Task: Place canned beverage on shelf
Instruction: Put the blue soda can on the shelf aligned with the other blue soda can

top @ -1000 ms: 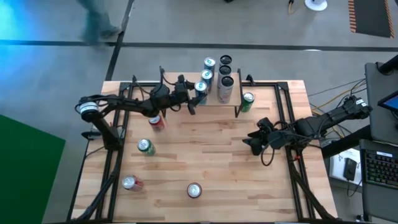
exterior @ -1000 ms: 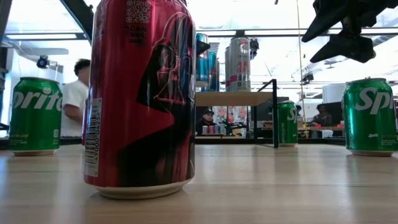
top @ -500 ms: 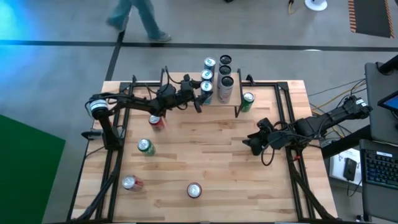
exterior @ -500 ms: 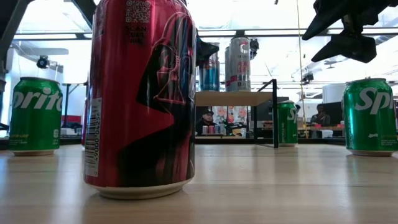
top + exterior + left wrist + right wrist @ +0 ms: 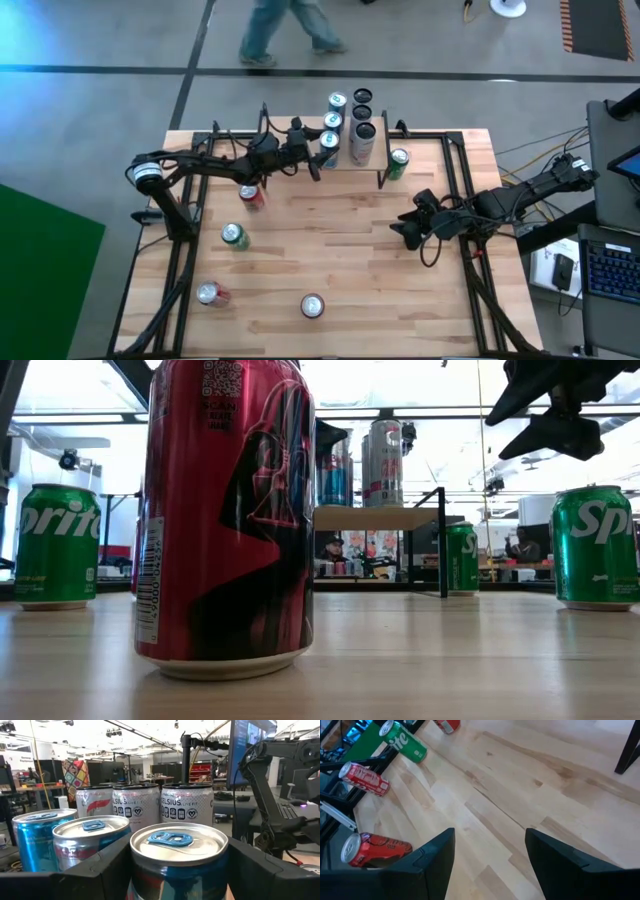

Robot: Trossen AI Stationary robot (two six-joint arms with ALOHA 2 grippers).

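The shelf (image 5: 352, 158), a low light-wood rack on black legs, stands at the table's far edge. Several cans stand on it: slim blue and silver ones (image 5: 37, 837) and white Celsius cans (image 5: 186, 807). My left gripper (image 5: 322, 156) is at the shelf's left end, shut on a blue can (image 5: 179, 840), which also shows in the low view (image 5: 336, 472). My right gripper (image 5: 408, 230) hangs open and empty above the table's right half; its fingers show in the right wrist view (image 5: 490, 865). My left gripper pinches the blue can's side wall (image 5: 141, 875) between its two fingers, one on each side, below the rim. The fingers come nearly level from the table's left. The can is upright, its base at the shelf top (image 5: 380, 517); whether it rests there, I cannot tell.
A green Sprite can (image 5: 399, 160) stands on the table right of the shelf. Red cans (image 5: 252, 196) (image 5: 208, 293) (image 5: 313, 305) and a green can (image 5: 234, 236) stand on the table's left and near parts. A person (image 5: 290, 25) walks beyond the far edge.
My left gripper has barely moved, holding the blue can at the shelf's left end beside the other slim cans. It has stayed shut on the can. The person has walked to the right.
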